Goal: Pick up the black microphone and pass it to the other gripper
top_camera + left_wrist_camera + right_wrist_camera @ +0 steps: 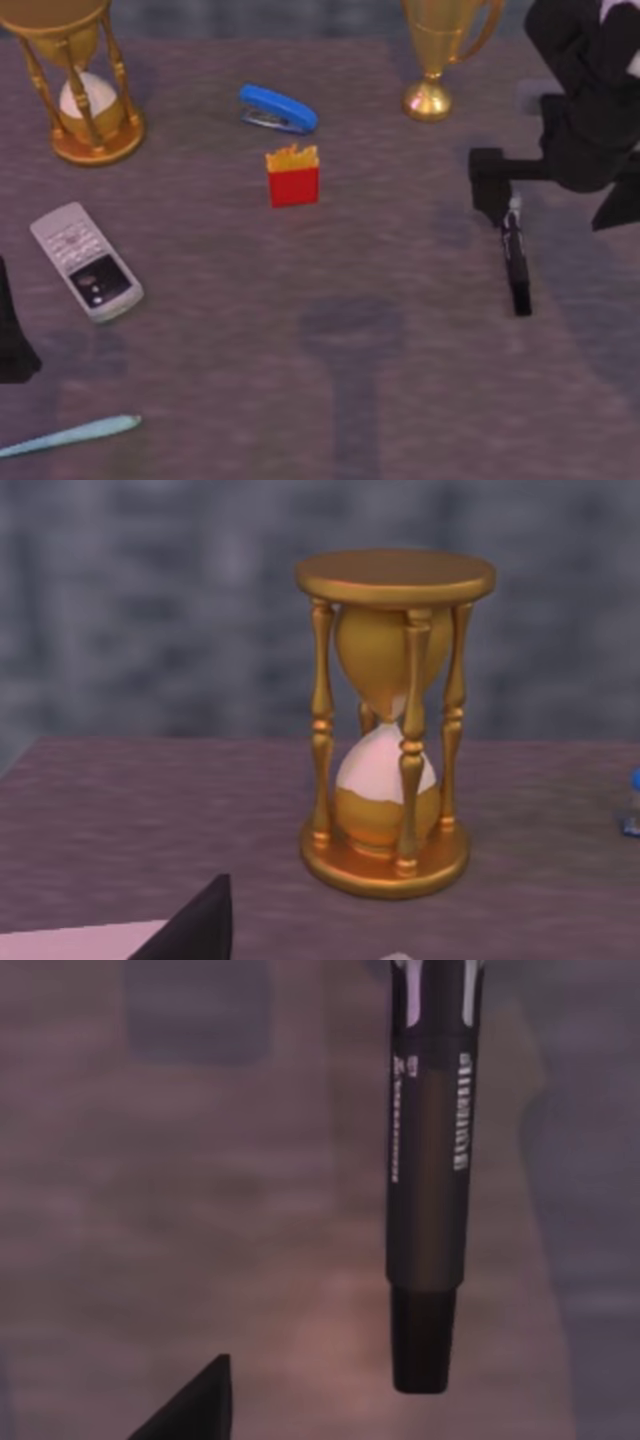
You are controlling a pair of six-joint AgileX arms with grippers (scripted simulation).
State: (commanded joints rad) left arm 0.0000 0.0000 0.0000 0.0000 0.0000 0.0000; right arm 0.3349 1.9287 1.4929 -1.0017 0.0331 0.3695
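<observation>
The black microphone [516,262] lies flat on the table at the right, its small silvery head toward the far side. My right gripper [552,198] hangs open over that head end, one finger [490,185] just left of the head and the other to its right; nothing is held. In the right wrist view the microphone's handle [428,1210] runs down the picture, apart from the single fingertip [205,1400] that shows. The other gripper, my left gripper [10,340], is parked at the table's left edge, with one fingertip [205,925] showing, open and empty.
A gold hourglass [85,85] [395,720] stands at the far left and a gold trophy [440,50] at the far right. A blue stapler [278,108] and a red fries box [293,177] sit mid-table. A grey phone [86,260] and pale blue pen [70,435] lie left.
</observation>
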